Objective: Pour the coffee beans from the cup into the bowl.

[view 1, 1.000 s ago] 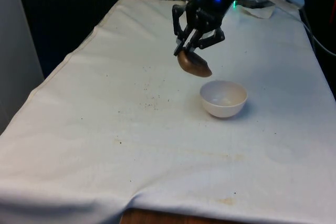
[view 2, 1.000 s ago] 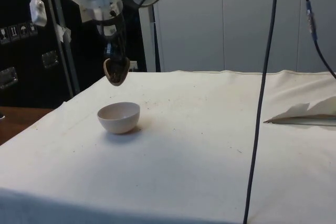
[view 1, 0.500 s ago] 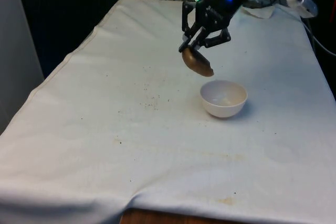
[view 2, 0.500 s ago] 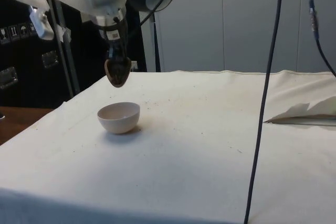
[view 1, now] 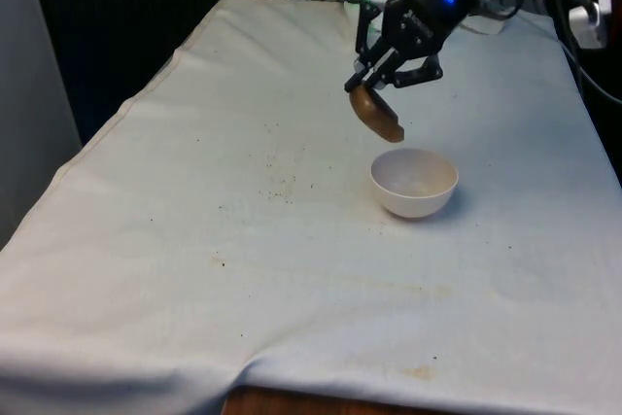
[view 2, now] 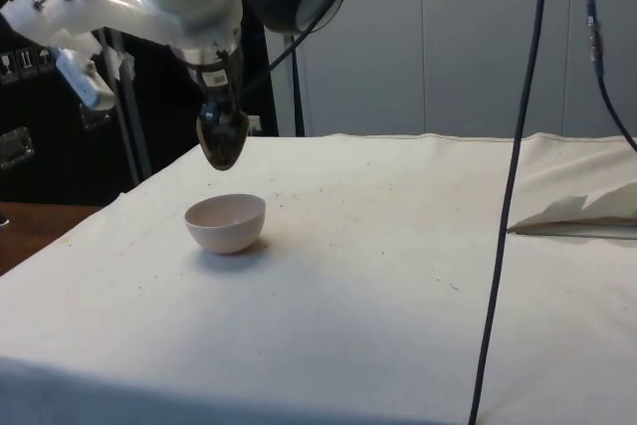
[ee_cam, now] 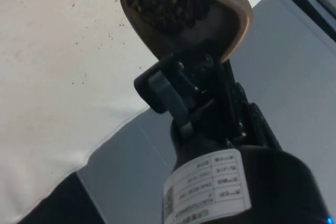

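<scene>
A brown cup (view 1: 377,116) hangs in the air, tipped steeply on its side, with my gripper (view 1: 369,85) shut on its rim. In the wrist view the cup (ee_cam: 184,9) holds dark coffee beans (ee_cam: 165,6) piled against its lower wall. A white bowl (view 1: 414,182) stands on the cloth just below and towards the front view's right of the cup. From the side the cup (view 2: 222,138) hovers a little above the bowl (view 2: 226,222), near its far rim. I see no beans in the bowl.
Small dark specks (view 1: 277,187) are scattered on the white cloth at the front view's left of the bowl. A black cable (view 2: 508,186) hangs down in the side view. Folded white cloth (view 2: 582,214) lies at the side view's right edge.
The gripper has carried the cup towards the front view's right, closer over the bowl, and has tipped it more steeply. The bowl has stayed put.
</scene>
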You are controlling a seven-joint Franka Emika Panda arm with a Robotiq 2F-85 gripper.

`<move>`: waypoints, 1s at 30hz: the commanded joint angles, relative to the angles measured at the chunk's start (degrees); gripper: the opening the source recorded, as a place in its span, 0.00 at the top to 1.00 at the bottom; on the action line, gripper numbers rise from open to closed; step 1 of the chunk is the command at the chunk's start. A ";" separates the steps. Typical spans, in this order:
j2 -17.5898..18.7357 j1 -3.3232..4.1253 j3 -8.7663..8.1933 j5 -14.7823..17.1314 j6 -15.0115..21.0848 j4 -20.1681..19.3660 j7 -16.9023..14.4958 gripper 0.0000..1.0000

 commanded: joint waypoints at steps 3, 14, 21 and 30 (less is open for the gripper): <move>-0.11 0.46 0.80 -1.55 -1.60 -0.06 1.66 1.00; 0.34 0.46 4.47 -5.33 -7.28 0.52 5.33 1.00; 0.74 0.34 5.79 -7.79 -9.97 0.86 6.70 1.00; 0.97 0.40 7.10 -11.17 -13.41 0.97 8.54 1.00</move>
